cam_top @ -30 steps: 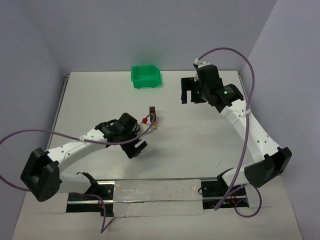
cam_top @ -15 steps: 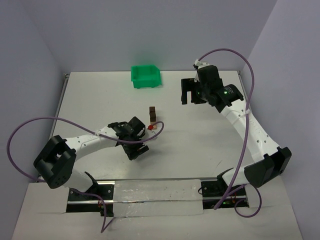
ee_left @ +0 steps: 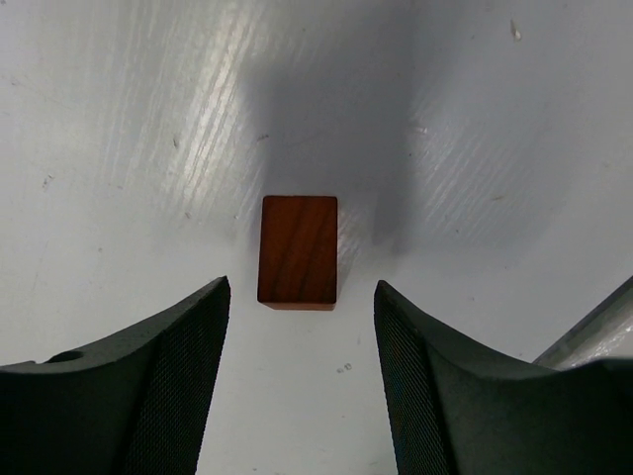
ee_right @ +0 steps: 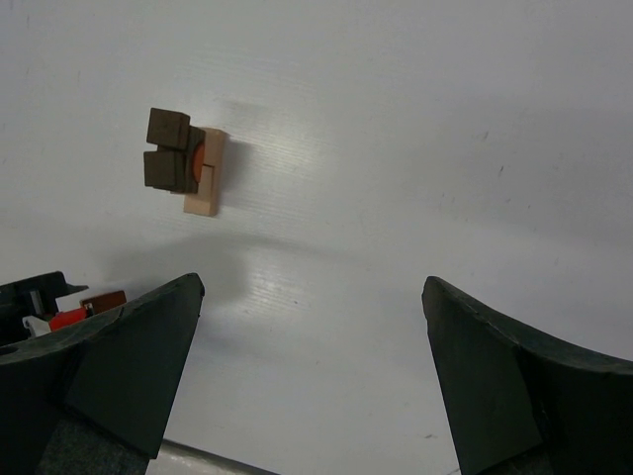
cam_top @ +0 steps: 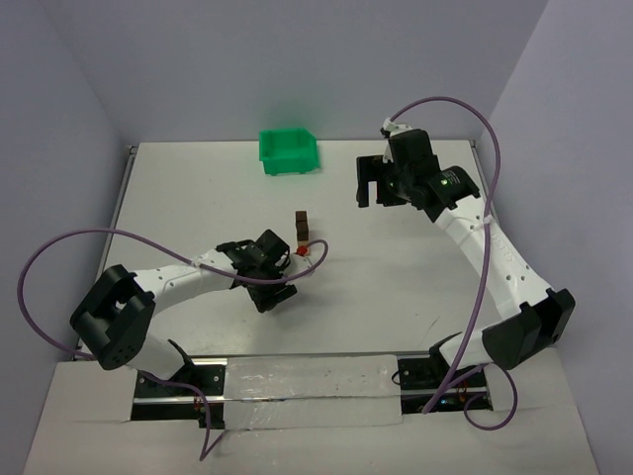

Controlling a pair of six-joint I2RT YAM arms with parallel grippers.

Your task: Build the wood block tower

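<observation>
The wood block tower (cam_top: 303, 227) stands mid-table, with dark brown blocks on a light tan base; in the right wrist view the wood block tower (ee_right: 183, 163) shows a reddish piece between them. A loose reddish-brown block (ee_left: 298, 250) lies flat on the table just near-left of the tower and shows as a small reddish-brown block (ee_right: 104, 300) in the right wrist view. My left gripper (ee_left: 301, 289) is open, with its tips either side of the block's near end and clear gaps on both sides. My left gripper (cam_top: 288, 261) sits below the tower. My right gripper (ee_right: 312, 287) is open and holds nothing; in the top view my right gripper (cam_top: 374, 184) hangs at the far right.
A green plastic bin (cam_top: 289, 150) stands at the back of the table, behind the tower. Purple cables loop off both arms. The metal rail (cam_top: 297, 381) runs along the near edge between the arm bases.
My left gripper has shifted slightly right and nearer as the arm swung round. The right arm has not moved.
</observation>
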